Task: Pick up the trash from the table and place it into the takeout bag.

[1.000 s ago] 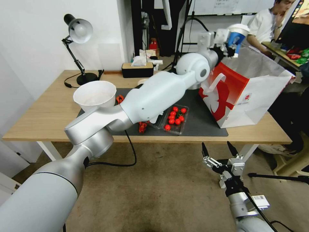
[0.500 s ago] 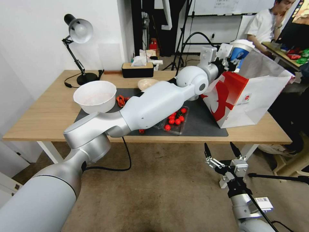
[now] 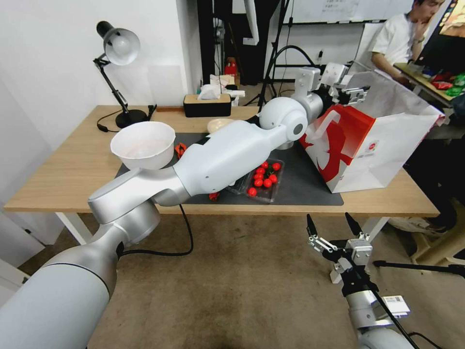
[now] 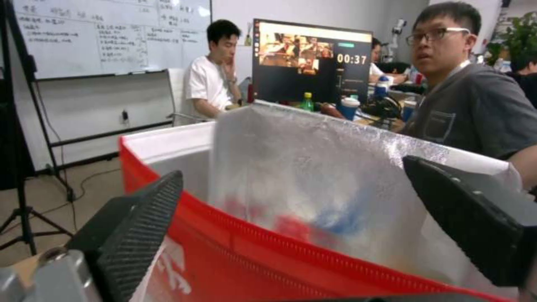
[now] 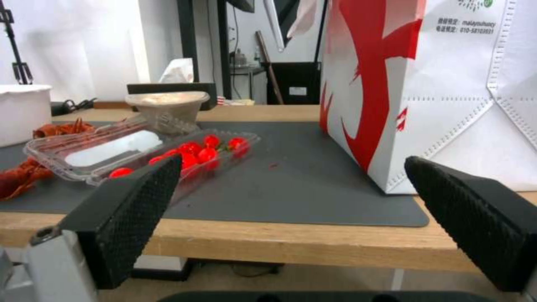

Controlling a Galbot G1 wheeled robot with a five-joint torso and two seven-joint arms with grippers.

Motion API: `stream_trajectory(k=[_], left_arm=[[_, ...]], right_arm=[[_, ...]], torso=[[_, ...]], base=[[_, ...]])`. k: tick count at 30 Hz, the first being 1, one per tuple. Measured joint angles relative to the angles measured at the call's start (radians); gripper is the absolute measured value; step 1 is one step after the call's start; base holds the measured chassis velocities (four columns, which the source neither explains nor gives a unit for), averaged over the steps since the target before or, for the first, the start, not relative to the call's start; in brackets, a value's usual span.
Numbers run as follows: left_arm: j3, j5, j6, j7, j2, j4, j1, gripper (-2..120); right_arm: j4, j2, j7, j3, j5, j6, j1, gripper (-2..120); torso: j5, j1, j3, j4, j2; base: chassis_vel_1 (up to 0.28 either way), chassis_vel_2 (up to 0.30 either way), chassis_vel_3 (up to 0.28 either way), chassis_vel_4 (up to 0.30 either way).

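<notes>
From the head view, our left hand [image 3: 352, 87] hangs over the open mouth of the bag [image 3: 373, 145], fingers spread and empty; we judge it sits there because that is the spot for dropping trash in. The bag stands at the right end of the bench [image 3: 72, 169], partly on the mat [image 3: 300, 184], upright with its mouth facing up. Our left arm stretches across the middle of the bench and hides part of the mat. Trash left on the bench: a white bowl [image 3: 143, 144] at the mat's left corner, red scraps [image 3: 181, 150] just beside it, a beige bowl [image 3: 220, 125] behind the arm, and a clear tray of tomatoes [image 3: 261, 180] near the front edge. A lamp [image 3: 116, 48] and a tissue box [image 3: 207, 104] stand at the back, clear of the work. Our right hand [image 3: 333, 229] waits just in front of the bench's front edge, fingers spread.

Through the left wrist, spread fingertips [image 4: 145, 218] frame the bag's red rim [image 4: 268, 247] and foil lining [image 4: 313, 176]; blurred red and blue shapes show low against it, which we take for trash inside.

Through the right wrist, spread fingertips [image 5: 140, 209] face the tray [image 5: 151, 155], the beige bowl [image 5: 168, 110] and the bag's side [image 5: 425, 92].
</notes>
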Motion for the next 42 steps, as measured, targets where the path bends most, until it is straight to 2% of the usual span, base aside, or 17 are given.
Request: stream_trajectory(k=[4,10,13,14,15,17,19,21,23,24,27,31,35,36,38,40,42], left_arm=[[-0.006,-0.005,0.0,-0.011,0.022,-0.031,0.011,99],[-0.057,-0.007,0.0,-0.035,0.125,-0.145,0.071,100],[-0.112,0.026,0.002,-0.038,0.227,-0.237,0.142,100],[-0.112,0.026,0.002,-0.038,0.227,-0.237,0.142,100],[-0.149,0.054,0.002,-0.037,0.279,-0.288,0.192,100],[-0.167,0.068,0.002,-0.037,0.302,-0.313,0.217,100],[-0.231,0.118,0.003,-0.032,0.376,-0.406,0.317,100],[-0.248,0.132,0.003,-0.031,0.393,-0.431,0.346,100],[-0.322,0.18,0.0,-0.022,0.45,-0.519,0.457,100],[-0.322,0.18,0.0,-0.022,0.45,-0.519,0.457,100],[-0.406,0.217,-0.008,-0.027,0.51,-0.608,0.599,100],[-0.462,0.264,-0.009,-0.036,0.545,-0.647,0.694,100],[-0.585,0.346,-0.008,-0.036,0.608,-0.705,0.857,100],[-0.645,0.377,-0.012,-0.032,0.632,-0.732,0.93,100],[-0.689,0.406,-0.027,-0.029,0.648,-0.75,0.998,100],[-0.762,0.482,-0.079,-0.027,0.656,-0.774,1.146,100],[-0.787,0.513,-0.104,-0.028,0.649,-0.779,1.199,100]], right_arm=[[0.0,-0.001,0.0,-0.001,0.001,0.0,0.002,100],[-0.004,-0.005,0.0,-0.004,0.004,0.0,0.007,100],[-0.006,-0.01,0.001,-0.009,0.007,-0.001,0.013,100],[-0.006,-0.01,0.001,-0.009,0.007,-0.001,0.013,100],[-0.006,-0.012,0.001,-0.014,0.008,-0.002,0.015,100],[-0.006,-0.013,0.001,-0.014,0.008,-0.002,0.016,100],[-0.006,-0.017,0.002,-0.017,0.01,-0.003,0.018,100],[-0.006,-0.018,0.002,-0.017,0.011,-0.003,0.018,100],[-0.006,-0.021,0.002,-0.021,0.012,-0.003,0.021,100],[-0.006,-0.021,0.002,-0.021,0.012,-0.003,0.021,100],[-0.006,-0.023,0.002,-0.026,0.013,-0.004,0.027,100],[-0.006,-0.026,0.002,-0.028,0.015,-0.005,0.029,100],[-0.002,-0.035,0.001,-0.026,0.031,-0.005,0.027,100],[0.0,-0.039,0.0,-0.024,0.035,-0.005,0.027,100],[0.001,-0.042,0.0,-0.024,0.037,-0.005,0.027,100],[0.005,-0.046,0.0,-0.023,0.039,-0.006,0.028,100],[0.006,-0.047,0.0,-0.023,0.04,-0.006,0.028,100]], torso=[[-0.0001,0.0,0.0,0.0,0.0],[-0.0002,0.0,0.0,-0.0001,0.0],[-0.0003,0.0,0.0,0.0002,0.0],[-0.0003,0.0,0.0,0.0002,0.0],[-0.0006,0.0,0.0,0.0004,0.0],[-0.0005,0.0,0.0,0.0003,0.0],[-0.0006,0.0,0.0,0.0002,0.0],[-0.0007,0.0,0.0,0.0002,0.0],[-0.0006,0.0,0.0,0.0003,0.0],[-0.0006,0.0,0.0,0.0003,0.0],[-0.0001,0.0,0.0,-0.0001,0.0],[-0.0003,0.0,0.0,0.0,0.0],[-0.0003,0.0,0.0,0.0002,0.0],[0.0001,0.0,0.0,0.0001,0.0],[-0.0001,0.0,0.0,0.0003,0.0],[0.0,0.0,0.0,0.0001,0.0],[-0.0004,0.0,0.0,0.0004,0.0]], base=[[0.0,0.0,0.0,0.0],[0.0,0.0,0.0,0.0],[0.0,0.0,0.0,0.0],[0.0,0.0,0.0,0.0],[0.0,0.0,0.0,0.0],[0.0,0.0,0.0,0.0],[0.0,0.0,0.0,0.0],[0.0,0.0,0.0,0.0],[0.0,0.0,0.0,0.0],[0.0,0.0,0.0,0.0],[0.0,0.0,0.0,0.0],[0.0,0.0,0.0,0.0],[0.0,0.0,0.0,0.0],[0.0,0.0,0.0,0.0],[0.0,0.0,0.0,0.0],[0.0,0.0,0.0,0.0],[0.0,0.0,0.0,0.0]])
